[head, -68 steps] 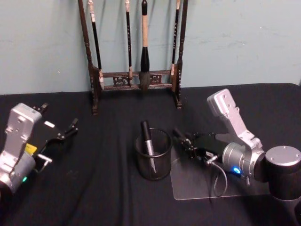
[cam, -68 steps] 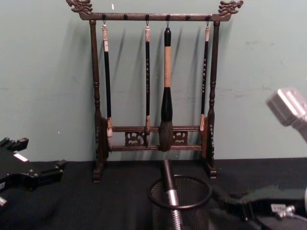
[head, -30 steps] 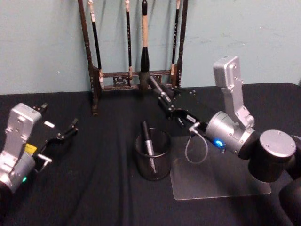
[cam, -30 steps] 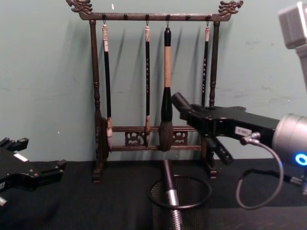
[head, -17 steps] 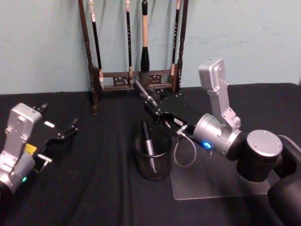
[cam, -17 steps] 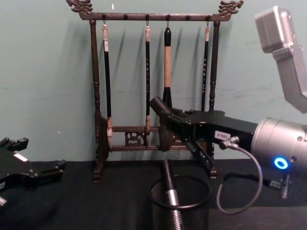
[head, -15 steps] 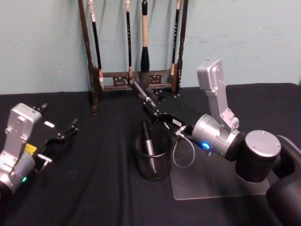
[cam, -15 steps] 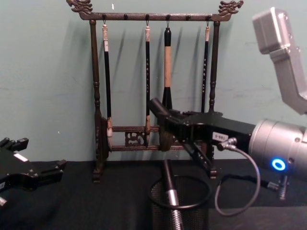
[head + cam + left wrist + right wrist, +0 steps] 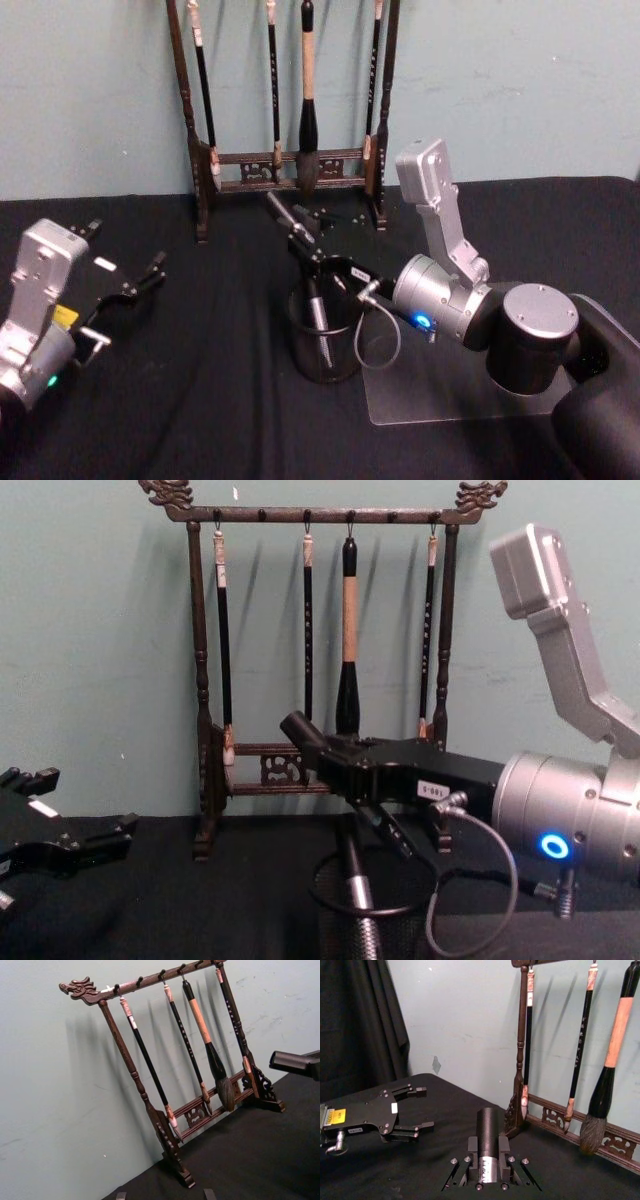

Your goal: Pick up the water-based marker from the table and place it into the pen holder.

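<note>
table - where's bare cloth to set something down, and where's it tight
On the table, bare cloth lies between the parked left gripper and the pen holder, and along the near edge in front of the holder. It is crowded above the holder, where the right gripper holds a marker just before the brush rack.

Matt black cloth is covering the tabletop [image 9: 200,400]. The pen holder [image 9: 325,345] is showing black wire mesh. The brush rack [image 9: 200,680] is looking like dark, turned wood.

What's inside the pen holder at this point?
One black-and-silver pen already stands in the pen holder, leaning against its rim. Its lower end is blurred by the mesh. The right gripper holds the marker above the rim, not yet inside.
</note>
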Available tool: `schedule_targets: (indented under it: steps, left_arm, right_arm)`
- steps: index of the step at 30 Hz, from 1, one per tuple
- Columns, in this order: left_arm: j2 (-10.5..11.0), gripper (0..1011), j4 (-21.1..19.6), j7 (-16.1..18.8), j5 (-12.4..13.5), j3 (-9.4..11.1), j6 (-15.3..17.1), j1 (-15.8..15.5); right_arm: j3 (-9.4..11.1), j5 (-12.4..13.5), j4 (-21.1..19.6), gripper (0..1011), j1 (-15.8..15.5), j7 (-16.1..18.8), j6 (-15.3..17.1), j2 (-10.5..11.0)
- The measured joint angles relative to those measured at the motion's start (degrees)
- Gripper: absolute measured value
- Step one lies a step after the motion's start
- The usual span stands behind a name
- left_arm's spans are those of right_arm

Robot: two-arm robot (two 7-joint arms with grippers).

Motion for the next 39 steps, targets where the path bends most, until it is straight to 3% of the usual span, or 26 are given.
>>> schedule_targets:
  steps: [24, 26, 28, 30, 31, 33, 34, 39]
  left_arm:
    - [0.00, 1001, 0.00, 0.00, 0.00, 0.00, 0.00, 0.00]
    - [0.00, 1001, 0.00, 0.00, 0.00, 0.00, 0.00, 0.00]
    - [0.00, 1001, 0.00, 0.00, 0.00, 0.00, 0.00, 0.00]
    - [0.00, 1001, 0.00, 0.00, 0.00, 0.00, 0.00, 0.00]
    - [0.00, 1001, 0.00, 0.00, 0.00, 0.00, 0.00, 0.00]
    - [0.00, 1001, 0.00, 0.00, 0.00, 0.00, 0.00, 0.00]
    - [0.00, 1001, 0.00, 0.00, 0.00, 0.00, 0.00, 0.00]
    - [0.00, 1001, 0.00, 0.00, 0.00, 0.00, 0.00, 0.00]
  right_arm:
    - [-0.72, 0.03, 0.36, 243, -0.05, -0.14, 0.54, 0.04]
    - [-0.70, 0.02, 0.34, 278, -0.06, -0.13, 0.53, 0.04]
    - [-0.70, 0.02, 0.34, 378, -0.06, -0.13, 0.53, 0.04]
    - [-0.69, 0.01, 0.34, 417, -0.06, -0.13, 0.53, 0.04]
    - [-0.67, 0.00, 0.34, 502, -0.06, -0.13, 0.53, 0.04]
    - [-0.66, -0.01, 0.34, 531, -0.06, -0.13, 0.53, 0.04]
    - [-0.66, -0.02, 0.34, 604, -0.06, -0.13, 0.53, 0.04]
    - [-0.65, -0.02, 0.34, 760, -0.06, -0.13, 0.53, 0.04]
